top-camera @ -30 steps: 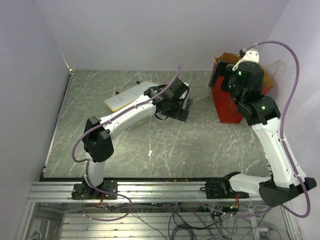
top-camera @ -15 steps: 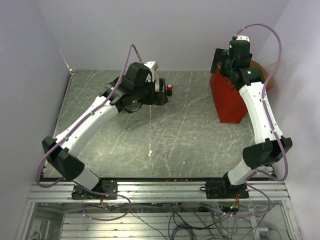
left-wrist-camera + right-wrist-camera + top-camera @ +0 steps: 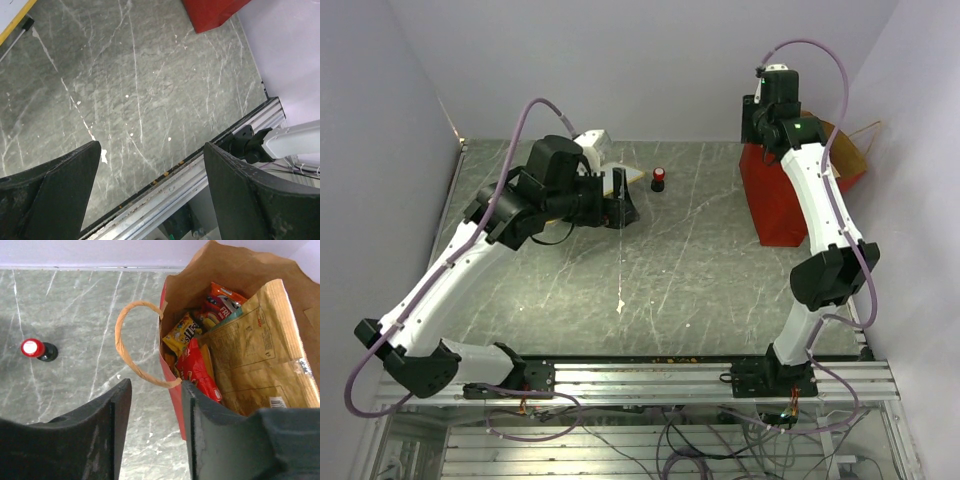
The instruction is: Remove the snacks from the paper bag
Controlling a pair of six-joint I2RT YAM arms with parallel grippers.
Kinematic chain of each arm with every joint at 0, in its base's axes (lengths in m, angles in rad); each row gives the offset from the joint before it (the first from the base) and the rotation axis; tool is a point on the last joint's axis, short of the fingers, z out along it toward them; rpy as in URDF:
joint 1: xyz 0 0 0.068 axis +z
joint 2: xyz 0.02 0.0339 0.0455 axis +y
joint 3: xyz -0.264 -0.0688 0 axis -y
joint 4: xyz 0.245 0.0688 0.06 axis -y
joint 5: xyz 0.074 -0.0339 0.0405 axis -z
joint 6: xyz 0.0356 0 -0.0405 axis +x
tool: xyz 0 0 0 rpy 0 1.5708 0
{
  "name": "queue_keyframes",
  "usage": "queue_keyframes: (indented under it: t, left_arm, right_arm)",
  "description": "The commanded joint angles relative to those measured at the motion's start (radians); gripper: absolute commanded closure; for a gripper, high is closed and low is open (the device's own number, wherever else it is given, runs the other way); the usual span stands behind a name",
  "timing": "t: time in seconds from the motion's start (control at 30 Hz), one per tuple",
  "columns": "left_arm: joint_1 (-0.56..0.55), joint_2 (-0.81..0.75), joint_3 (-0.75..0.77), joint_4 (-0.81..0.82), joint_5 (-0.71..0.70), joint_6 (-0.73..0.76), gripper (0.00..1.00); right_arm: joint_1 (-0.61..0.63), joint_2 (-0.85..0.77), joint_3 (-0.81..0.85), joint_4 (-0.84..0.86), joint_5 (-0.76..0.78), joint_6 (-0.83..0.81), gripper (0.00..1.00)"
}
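The paper bag [image 3: 778, 205], red outside and brown inside, stands open at the back right of the table. Looking down into the paper bag [image 3: 235, 270], the right wrist view shows the snacks: a red packet [image 3: 199, 367], a yellow packet [image 3: 182, 332] and an orange packet [image 3: 223, 294] beside folded brown paper. My right gripper [image 3: 155, 390] hangs above the bag's near rim, jaws part-way apart and closing, with the tan handle between them. My left gripper [image 3: 620, 203] hovers wide open over the table's middle, holding nothing.
A small red-and-black cylinder [image 3: 659, 179] stands on the table left of the bag, also seen as the cylinder [image 3: 37, 350] in the right wrist view. A flat white board [image 3: 12, 12] lies behind the left gripper. The table's front rail [image 3: 200, 185] shows below the left gripper.
The right arm has come down and stretched over the bag, and its jaws have narrowed. The left arm has risen and drawn back to the left; its gripper stays open.
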Motion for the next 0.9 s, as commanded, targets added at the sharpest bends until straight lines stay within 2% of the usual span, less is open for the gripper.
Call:
queue_keyframes:
  t: [0.0,0.07,0.2,0.23,0.4,0.6,0.73,0.87]
  left_arm:
    - [0.000,-0.044,0.052,-0.092,0.004,0.014,0.05]
    - [-0.001,-0.054,0.064,-0.115,0.000,0.021,0.05]
    - [-0.001,-0.076,0.069,-0.147,-0.013,0.039,0.05]
    - [-0.001,-0.081,0.068,-0.151,-0.016,0.041,0.05]
    - [-0.001,-0.107,0.056,-0.157,0.002,0.029,0.05]
    - [0.000,-0.089,0.103,-0.189,0.003,0.054,0.05]
    - [0.000,-0.109,0.088,-0.163,0.048,0.036,0.05]
    - [0.000,-0.108,0.106,-0.175,0.051,0.035,0.05]
  right_arm:
    - [-0.005,0.031,0.035,0.007,0.009,-0.071,0.61]
    - [-0.005,0.042,0.039,0.009,0.014,-0.084,0.70]
    - [-0.004,0.048,0.071,-0.013,-0.007,-0.081,0.96]
    - [-0.001,0.045,0.075,-0.025,-0.021,-0.071,1.00]
    - [0.057,0.010,0.056,-0.131,-0.042,-0.040,1.00]
    - [0.222,-0.076,-0.017,-0.258,0.098,-0.038,1.00]
    - [0.272,-0.117,-0.046,-0.368,0.066,0.036,1.00]
    - [0.295,-0.224,-0.112,-0.391,-0.038,0.113,1.00]
